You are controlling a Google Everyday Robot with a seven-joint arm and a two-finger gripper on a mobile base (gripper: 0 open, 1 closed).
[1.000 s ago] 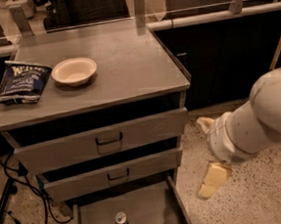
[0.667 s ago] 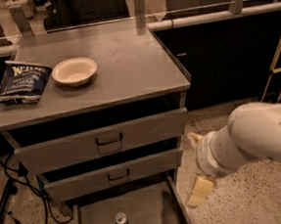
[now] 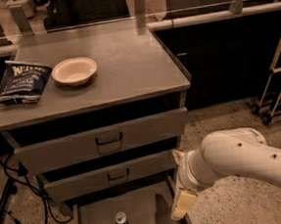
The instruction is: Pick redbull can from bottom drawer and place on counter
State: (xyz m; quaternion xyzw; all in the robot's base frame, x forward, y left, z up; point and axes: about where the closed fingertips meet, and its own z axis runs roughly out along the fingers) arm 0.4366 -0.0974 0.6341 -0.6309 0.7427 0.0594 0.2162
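- Broadly, the counter [image 3: 127,71] is the largest thing here: a flat grey surface on top of the cabinet, carrying a chip bag [image 3: 21,82] and a bowl [image 3: 74,70] on its left side, with bare metal on the right half where a can could be set down
- The arm [image 3: 242,156] enters the view from the right, low beside the cabinet's right front corner, with its white forearm sloping down to the left and the wrist turned toward the drawers
- The bottom drawer [image 3: 96,221] stands pulled out beneath the two upper drawers [image 3: 103,139], which sit further in; its low walls leave the can reachable from above
- The gripper [image 3: 178,185] hangs just beside the drawer's right wall, to the right of the can and apart from it
- The fingers [image 3: 182,204] look spread apart with nothing between them, though the wrist hides part of the gap, so I would not swear to it
- The redbull can [image 3: 121,220] stands upright on the drawer floor, roughly midway across its width, silver top up; I judge it light, thin-walled and smooth, so it may slip or dent, and being slim and tall it may topple at a glancing touch; the best hold is around the middle of its body, with one finger on each side and a firm but not crushing squeeze
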